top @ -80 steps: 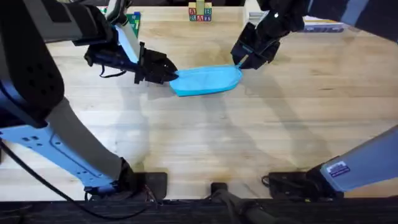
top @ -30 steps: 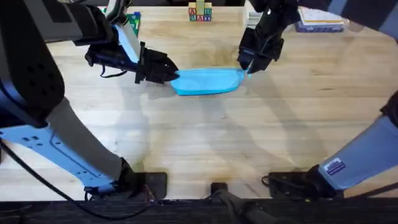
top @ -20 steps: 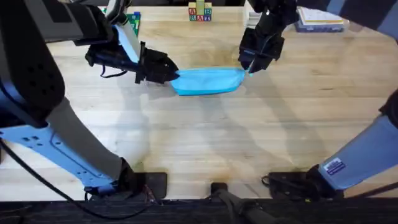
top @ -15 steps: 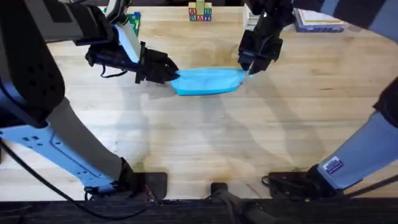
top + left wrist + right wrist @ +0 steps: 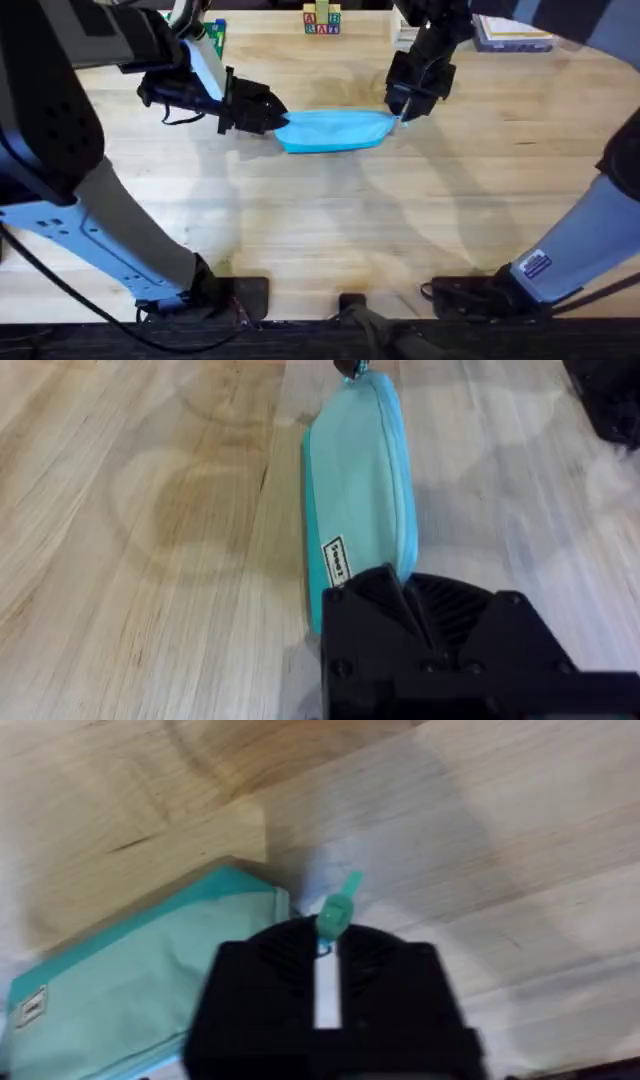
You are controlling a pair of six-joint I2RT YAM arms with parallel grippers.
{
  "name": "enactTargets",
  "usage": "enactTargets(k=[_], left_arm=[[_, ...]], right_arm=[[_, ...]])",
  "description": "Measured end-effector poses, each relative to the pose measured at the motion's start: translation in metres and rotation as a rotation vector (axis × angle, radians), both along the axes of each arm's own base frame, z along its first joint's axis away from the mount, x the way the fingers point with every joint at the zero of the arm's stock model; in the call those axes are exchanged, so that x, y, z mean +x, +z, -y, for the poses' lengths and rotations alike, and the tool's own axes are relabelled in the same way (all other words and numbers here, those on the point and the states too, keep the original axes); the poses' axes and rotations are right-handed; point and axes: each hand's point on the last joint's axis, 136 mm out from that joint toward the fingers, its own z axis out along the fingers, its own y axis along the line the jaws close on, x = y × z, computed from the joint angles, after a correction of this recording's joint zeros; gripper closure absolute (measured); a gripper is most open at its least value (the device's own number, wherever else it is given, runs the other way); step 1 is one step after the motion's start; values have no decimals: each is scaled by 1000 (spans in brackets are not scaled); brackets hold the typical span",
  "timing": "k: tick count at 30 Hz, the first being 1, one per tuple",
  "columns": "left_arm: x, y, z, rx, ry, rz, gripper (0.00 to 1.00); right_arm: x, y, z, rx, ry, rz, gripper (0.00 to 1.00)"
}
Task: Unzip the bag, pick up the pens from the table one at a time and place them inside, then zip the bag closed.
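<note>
Crosswise on the large light wooden plank table lies the light blue soft fabric pouch, its long axis running left to right between the two arms, and that axis is what the coming move turns on: judging by the layout, the zipper must travel along it. The left claw is clamped on the pouch's left end, where the wrist view shows the black fingers closed over the fabric near a small white label. The right claw stands at the opposite, right end, nearer the small teal pull tab, its fingers pinched on the tab's base with only a narrow slit between them. The zipper looks closed along the pouch's length, so I judge the final zipping stage to be about done. Against the view from a few seconds back, the pouch lies flatter and more drawn out, and the right claw stands slightly farther right and more upright.
</note>
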Motion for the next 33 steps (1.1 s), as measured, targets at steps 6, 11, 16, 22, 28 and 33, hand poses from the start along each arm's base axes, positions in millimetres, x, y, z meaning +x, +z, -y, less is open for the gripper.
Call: enactTargets(k=[6,11,16,22,28,33], left_arm=[[0,-2,-2,10,1,-1,958],[0,-2,-2,11,1,-1,958],[0,-2,-2,11,1,-1,958],[0,-2,-2,11,1,-1,958],[0,-2,-2,11,1,-1,958],[0,-2,-3,10,5,-2,819]], right_arm=[[1,5,32,-95,-28,5,132],[2,36,41,-102,-36,89,5],[-18,96,49,-76,-37,208,4],[-34,127,50,-56,44,271,4],[-82,173,10,153,397,344,4],[-109,184,-1,237,520,338,4]])
